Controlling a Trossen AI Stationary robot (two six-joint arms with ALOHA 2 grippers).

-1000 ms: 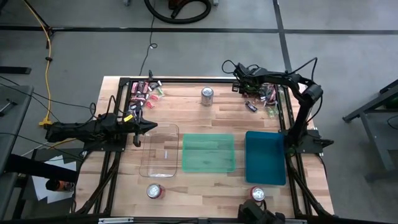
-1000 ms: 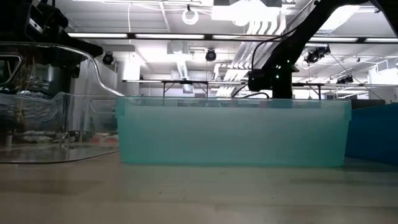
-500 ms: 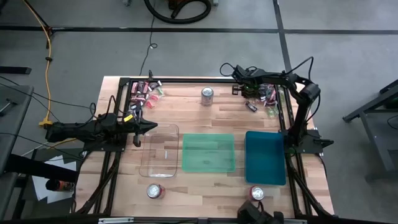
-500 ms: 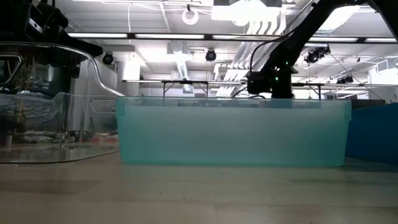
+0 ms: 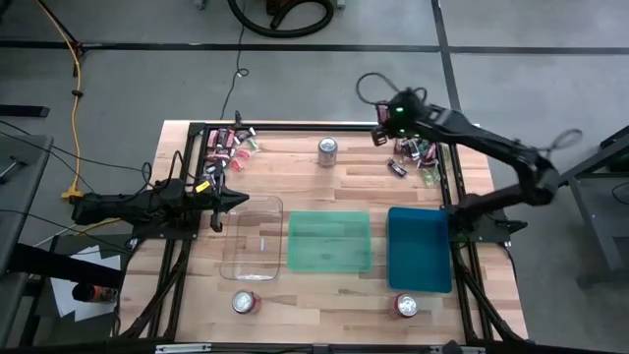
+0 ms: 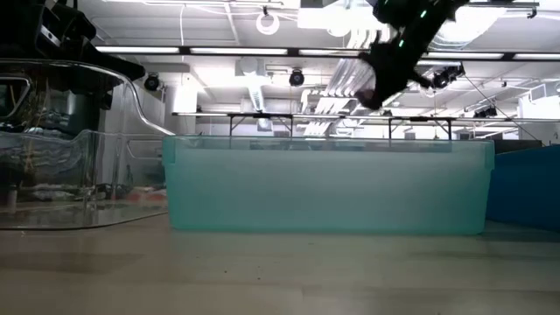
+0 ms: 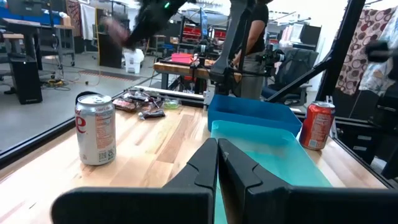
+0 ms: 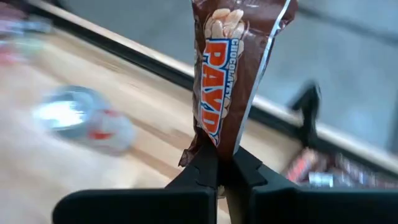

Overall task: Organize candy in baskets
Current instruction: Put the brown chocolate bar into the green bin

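**Right claw lifts a brown candy bar above the far corner**

Grey concrete floor surrounds the wooden surface [image 5: 334, 192], which sits inside a black metal frame [image 5: 295, 126]; from the low camera the room behind shows ceiling lights and pipework. Three baskets lie in a row across the middle of the surface: the clear basket [image 5: 252, 239] toward 9 o'clock, the green basket [image 5: 329, 241] at the centre, the teal basket [image 5: 419, 248] toward 3 o'clock. A silver can [image 5: 327, 150] stands at 12 o'clock, a red can [image 5: 245, 302] near 7 o'clock and another red can [image 5: 406, 306] near 5 o'clock.

Loose candy lies in two heaps: one pile [image 5: 228, 145] at 11 o'clock and a second pile [image 5: 418, 157] at 1 o'clock, both against the far rail of the frame. Individual wrappers there can be told apart from above.

The right claw [image 8: 219, 163] is raised over the 1 o'clock corner, its fingers pressed together on the lower end of a maroon-brown candy bar [image 8: 233, 68], which stands upright above them. In that wrist view the surface and a can behind the bar are smeared, and the bar's top edge is cut off. From the low camera the green basket's wall fills the middle and hides the surface beyond it.

The left claw [image 5: 234, 200] waits at 9 o'clock, fingers pressed together and holding nothing, its tip at the far edge of the clear basket.
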